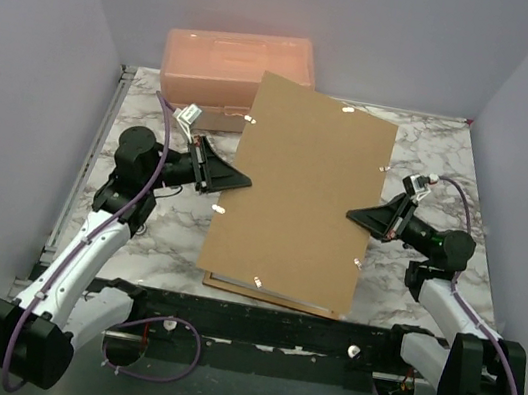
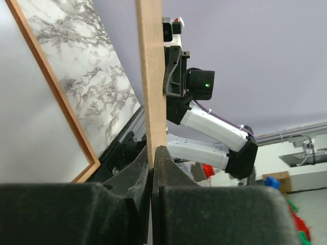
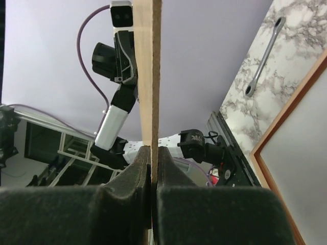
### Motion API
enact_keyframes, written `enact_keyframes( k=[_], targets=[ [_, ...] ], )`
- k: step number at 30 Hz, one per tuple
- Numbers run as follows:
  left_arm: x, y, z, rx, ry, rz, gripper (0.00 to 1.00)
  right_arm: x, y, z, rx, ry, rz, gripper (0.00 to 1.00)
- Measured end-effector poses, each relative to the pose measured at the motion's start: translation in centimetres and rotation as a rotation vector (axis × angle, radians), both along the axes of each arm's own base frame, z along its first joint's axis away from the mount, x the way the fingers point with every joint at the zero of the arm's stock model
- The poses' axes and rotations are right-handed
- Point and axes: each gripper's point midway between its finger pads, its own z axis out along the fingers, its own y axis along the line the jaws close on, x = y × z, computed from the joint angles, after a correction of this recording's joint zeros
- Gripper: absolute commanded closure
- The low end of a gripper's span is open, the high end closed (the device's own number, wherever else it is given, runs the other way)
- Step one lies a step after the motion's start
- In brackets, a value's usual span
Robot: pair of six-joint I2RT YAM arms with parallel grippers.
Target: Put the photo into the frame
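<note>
While board (image 1: 300, 193) held by both edges, frame (image 2: 54, 84) beneath.

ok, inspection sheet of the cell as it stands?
surface: marble table, its middle covered by the backing board
job's things: frame lies flat under the board; pale panel inside it, cannot tell whether it is the photo or glass
clutter: peach plastic box at the back edge; wrench on the marble beside the frame
end effectors: left end effector and right end effector are both shut on opposite edges of the board, holding it off the table
cables: purple cable on each arm, clear of the board
surroundings: plain lilac walls; a cardboard box, red and green things and metal racking beyond the cell
</note>
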Motion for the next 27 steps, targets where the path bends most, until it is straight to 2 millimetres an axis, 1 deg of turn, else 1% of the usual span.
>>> enact_keyframes(
  k=[2, 3, 5, 6, 7, 8, 9, 13, 14, 17, 22, 24, 26, 27],
  targets=[
    [-0.5, -0.2, 1.3, 0.005, -0.023, -0.01, 0.65, -0.2, 0.0, 0.3, 0.008, -0.015, -0.001, 0.99],
    [-0.8, -0.4, 2.0, 0.005, -0.036, -0.016, 0.52, -0.2, 0.0, 0.4, 0.012, -0.021, -0.003, 0.99],
    [-1.3, -0.7, 3.4, -0.002, -0.07, -0.031, 0.36, -0.3, 0.0, 0.6, 0.017, -0.027, -0.006, 0.99],
    [-1.6, -0.9, 4.0, -0.006, -0.08, -0.038, 0.32, -0.2, -0.1, 0.6, 0.018, -0.029, -0.008, 0.99],
    [-2.0, -1.1, 4.8, -0.015, -0.095, -0.052, 0.32, -0.2, -0.1, 0.6, 0.019, -0.027, -0.009, 0.99],
    [-2.2, -1.2, 5.3, -0.022, -0.107, -0.059, 0.34, -0.2, -0.1, 0.5, 0.02, -0.026, -0.013, 0.99],
    [-2.4, -1.4, 5.7, -0.028, -0.12, -0.067, 0.37, -0.2, -0.1, 0.4, 0.021, -0.022, -0.015, 0.99],
    [-2.9, -1.7, 6.1, -0.026, -0.137, -0.083, 0.55, -0.2, -0.1, 0.0, 0.024, -0.009, -0.02, 0.99],
    [-2.9, -1.7, 6.0, -0.019, -0.134, -0.083, 0.6, -0.2, -0.1, 0.0, 0.023, -0.011, -0.019, 0.99],
    [-2.6, -1.7, 5.4, 0.001, -0.126, -0.071, 0.68, -0.2, -0.1, 0.1, 0.023, -0.02, -0.019, 0.99],
    [-1.8, -1.9, 4.0, 0.035, -0.096, -0.058, 0.76, 0.0, -0.1, -0.3, 0.014, -0.02, -0.022, 0.99],
    [-1.5, -1.9, 3.5, 0.046, -0.087, -0.058, 0.81, 0.1, -0.1, -0.4, 0.004, -0.021, -0.022, 0.99],
    [-1.2, -1.9, 2.5, 0.073, -0.064, -0.054, 0.88, 0.3, -0.1, -0.6, -0.013, -0.024, -0.022, 0.96],
    [-1.1, -1.9, 2.0, 0.088, -0.048, -0.052, 0.93, 0.3, -0.1, -0.7, -0.024, -0.026, -0.02, 0.92]
  ],
)
